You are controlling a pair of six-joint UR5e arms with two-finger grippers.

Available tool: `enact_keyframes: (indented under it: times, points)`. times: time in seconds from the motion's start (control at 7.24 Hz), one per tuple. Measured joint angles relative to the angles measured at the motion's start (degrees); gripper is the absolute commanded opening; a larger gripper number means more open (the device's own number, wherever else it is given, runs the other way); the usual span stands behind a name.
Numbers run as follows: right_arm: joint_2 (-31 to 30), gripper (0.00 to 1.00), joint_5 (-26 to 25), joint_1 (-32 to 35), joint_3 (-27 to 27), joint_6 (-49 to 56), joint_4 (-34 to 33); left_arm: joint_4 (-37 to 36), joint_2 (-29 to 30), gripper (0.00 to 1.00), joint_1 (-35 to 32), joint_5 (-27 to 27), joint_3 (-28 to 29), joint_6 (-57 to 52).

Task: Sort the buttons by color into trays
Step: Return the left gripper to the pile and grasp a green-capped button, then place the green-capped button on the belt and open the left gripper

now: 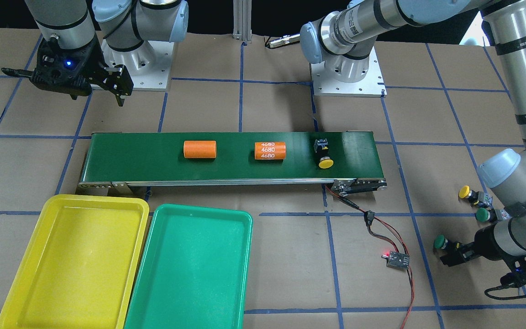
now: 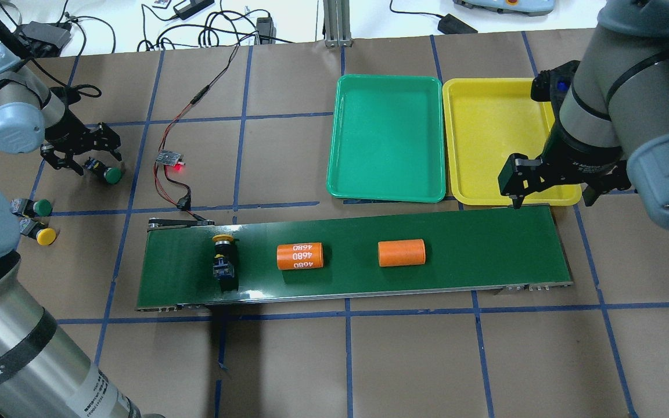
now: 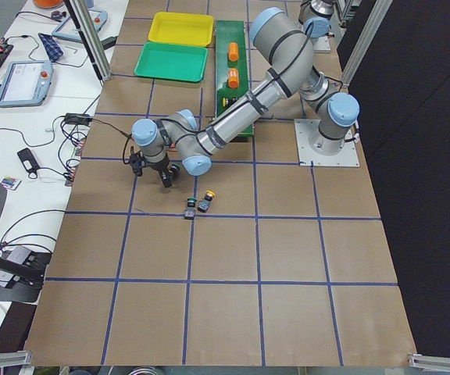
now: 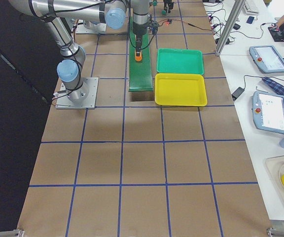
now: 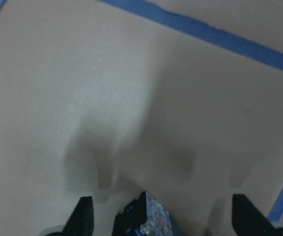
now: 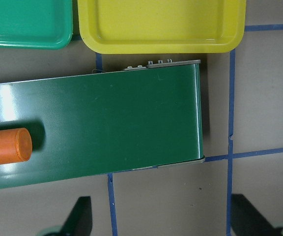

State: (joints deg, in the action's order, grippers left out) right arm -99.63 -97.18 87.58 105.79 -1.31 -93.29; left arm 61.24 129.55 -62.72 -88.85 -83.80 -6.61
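A green-capped button lies on the table at the far left. My left gripper is open with its fingers on either side of that button's body, low at the table. A second green button and a yellow button lie together nearby. Another yellow button lies on the conveyor belt. My right gripper is open and empty above the belt's other end, beside the yellow tray. The green tray lies next to it. Both trays are empty.
Two orange cylinders lie on the belt, one marked 4680. A small circuit board with a lit red LED and its wires run from the belt's end near the left gripper.
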Motion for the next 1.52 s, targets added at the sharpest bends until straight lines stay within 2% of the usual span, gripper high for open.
enact_keyframes:
  times: [0.14,0.28,0.55,0.83,1.11,1.52]
  points:
    - [-0.1,1.00,0.1,0.0,0.2,0.0,0.0,-0.6,-0.1,0.44,0.3,-0.1,-0.8,-0.3]
    - [-0.2,1.00,0.5,0.1,0.5,0.1,0.0,-0.8,-0.2,0.10,0.4,-0.1,-1.1,-0.5]
    - [-0.5,1.00,2.0,0.1,0.9,0.1,0.2,-0.7,-0.8,0.03,0.3,0.1,-1.4,-0.7]
    - [-0.3,1.00,8.1,0.2,0.9,-0.5,0.2,0.9,-3.6,0.01,0.1,0.1,-2.5,-1.2]
    - [-0.2,1.00,10.9,0.2,0.9,-0.3,-1.0,3.9,-11.2,0.01,-1.8,2.7,-8.7,-4.0]
    - [0.8,1.00,11.3,0.2,1.0,-0.4,-2.7,5.9,-24.1,0.02,-10.3,3.8,-18.1,-7.1]
